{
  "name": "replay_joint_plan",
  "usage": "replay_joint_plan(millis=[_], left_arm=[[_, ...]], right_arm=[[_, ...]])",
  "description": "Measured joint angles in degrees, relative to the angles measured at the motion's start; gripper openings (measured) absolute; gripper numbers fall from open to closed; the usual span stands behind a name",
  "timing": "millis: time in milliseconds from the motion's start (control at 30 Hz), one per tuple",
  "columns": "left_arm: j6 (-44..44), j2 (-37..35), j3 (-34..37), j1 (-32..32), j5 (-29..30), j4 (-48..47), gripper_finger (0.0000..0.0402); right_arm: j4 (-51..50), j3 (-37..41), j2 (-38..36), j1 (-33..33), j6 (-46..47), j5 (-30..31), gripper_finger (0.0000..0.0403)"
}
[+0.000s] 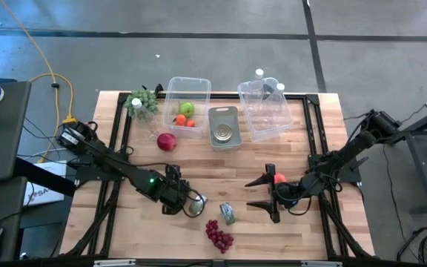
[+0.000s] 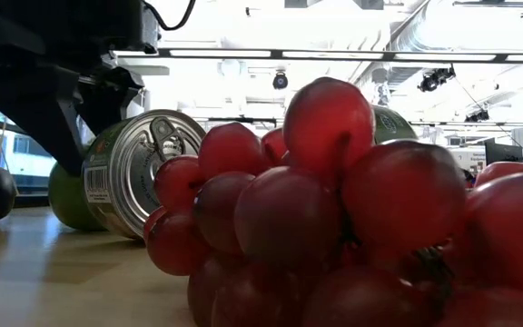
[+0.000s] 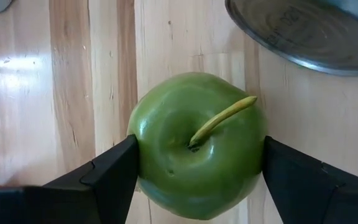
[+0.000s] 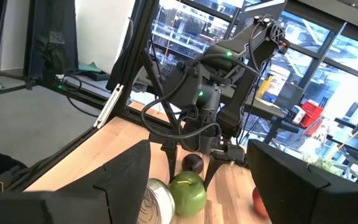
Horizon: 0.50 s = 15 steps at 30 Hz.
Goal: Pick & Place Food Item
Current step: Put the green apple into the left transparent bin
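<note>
Wooden worktop fills the high view, where we see the left tool near the front centre, just left of a small can, with red grapes nearer the front edge. The right tool rests further right, fingers spread wide and holding nothing, a red item beside it. Far back sit two clear tubs and a grey tray.

At table level, grapes crowd the foreground, the can lying on its side behind them.

From the left wrist, we find the green apple between both fingers, which touch its sides.

From the right wrist, the apple sits on the worktop beside the can.
</note>
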<state>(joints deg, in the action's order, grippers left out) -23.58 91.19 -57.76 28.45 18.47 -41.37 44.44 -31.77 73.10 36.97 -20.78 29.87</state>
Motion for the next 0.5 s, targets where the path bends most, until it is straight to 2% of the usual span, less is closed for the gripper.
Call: replay_joint_plan(millis=[333, 500], left_arm=[[7.1, -6.11, -9.04, -2.93, 0.41, -10.6, 0.029], [12.4, -6.55, -17.5, -6.82, 3.14, -17.51, 0.0292]], right_arm=[[0.38, -0.02, 0.0, -0.02, 0.0, 0.01, 0.0258], [0.38, -0.02, 0.0, -0.02, 0.0, 0.0, 0.0258]])
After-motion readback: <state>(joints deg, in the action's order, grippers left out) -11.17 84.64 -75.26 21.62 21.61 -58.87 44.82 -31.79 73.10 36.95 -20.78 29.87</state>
